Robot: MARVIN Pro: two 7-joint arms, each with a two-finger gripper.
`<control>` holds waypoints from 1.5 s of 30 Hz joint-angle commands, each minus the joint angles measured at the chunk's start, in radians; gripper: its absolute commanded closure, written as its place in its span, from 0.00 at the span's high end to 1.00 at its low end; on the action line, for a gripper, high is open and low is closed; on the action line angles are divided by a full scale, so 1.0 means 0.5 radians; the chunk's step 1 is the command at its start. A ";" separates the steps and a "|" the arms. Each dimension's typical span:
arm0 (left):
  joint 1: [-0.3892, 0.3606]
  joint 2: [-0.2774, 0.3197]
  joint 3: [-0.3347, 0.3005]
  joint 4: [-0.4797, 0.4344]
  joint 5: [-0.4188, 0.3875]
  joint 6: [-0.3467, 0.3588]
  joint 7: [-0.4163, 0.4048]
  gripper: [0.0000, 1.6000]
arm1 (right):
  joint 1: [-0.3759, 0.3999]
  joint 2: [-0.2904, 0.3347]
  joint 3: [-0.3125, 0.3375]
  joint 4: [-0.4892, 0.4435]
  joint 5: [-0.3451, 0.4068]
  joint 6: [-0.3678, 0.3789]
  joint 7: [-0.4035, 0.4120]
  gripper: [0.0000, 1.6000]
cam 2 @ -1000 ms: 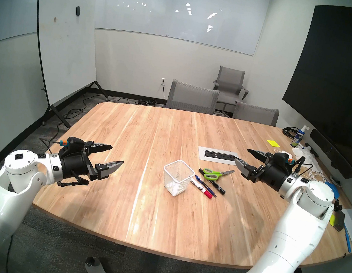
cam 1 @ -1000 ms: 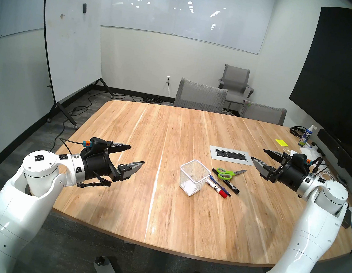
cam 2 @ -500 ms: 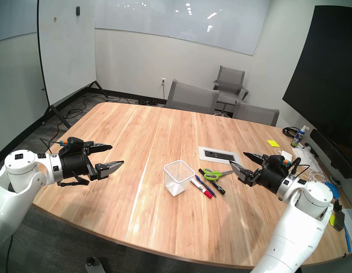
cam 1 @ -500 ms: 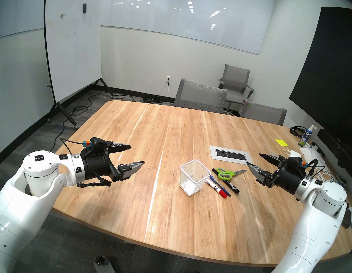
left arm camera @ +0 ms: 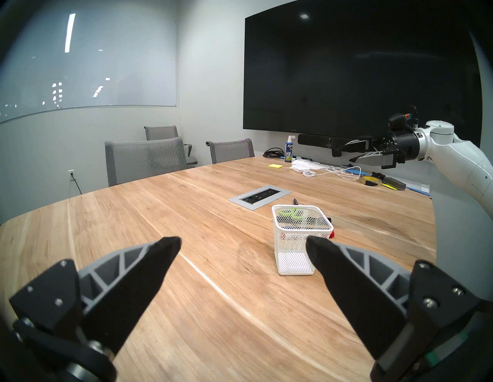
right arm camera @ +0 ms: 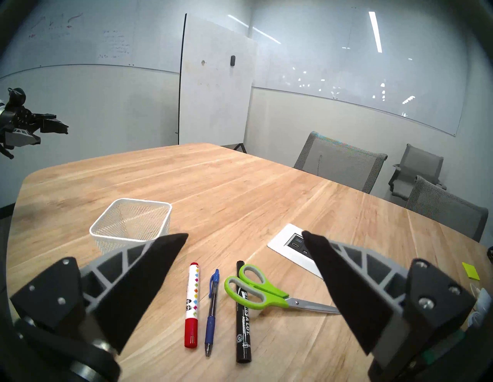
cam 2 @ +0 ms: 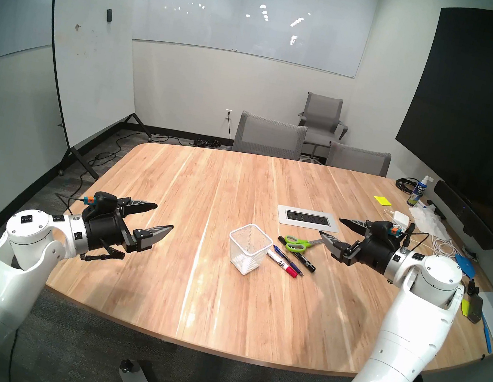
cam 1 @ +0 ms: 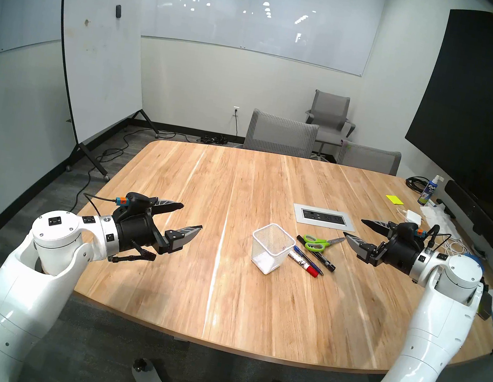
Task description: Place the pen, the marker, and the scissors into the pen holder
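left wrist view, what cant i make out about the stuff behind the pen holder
- Scissors: only a green blur through the mesh of the pen holder, which stands in front; blades hidden but for the tip above the rim.
- Pen: at most a small blue fleck through the mesh.
- Red-capped marker: just the red end shows past the holder's right wall.
- Black marker: only its end shows past the right wall.

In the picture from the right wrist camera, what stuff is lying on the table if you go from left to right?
Pen holder → red-capped marker → pen → black marker → scissors → outlet panel → yellow sticky note.
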 commanded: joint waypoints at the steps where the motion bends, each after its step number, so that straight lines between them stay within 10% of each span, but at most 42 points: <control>1: -0.002 0.002 -0.002 -0.028 0.000 -0.001 -0.001 1.00 | -0.009 0.011 -0.010 -0.004 0.000 -0.009 0.025 1.00; 45: -0.002 0.001 -0.002 -0.028 0.000 -0.001 -0.001 1.00 | -0.226 0.043 -0.171 -0.110 -0.149 0.023 0.087 1.00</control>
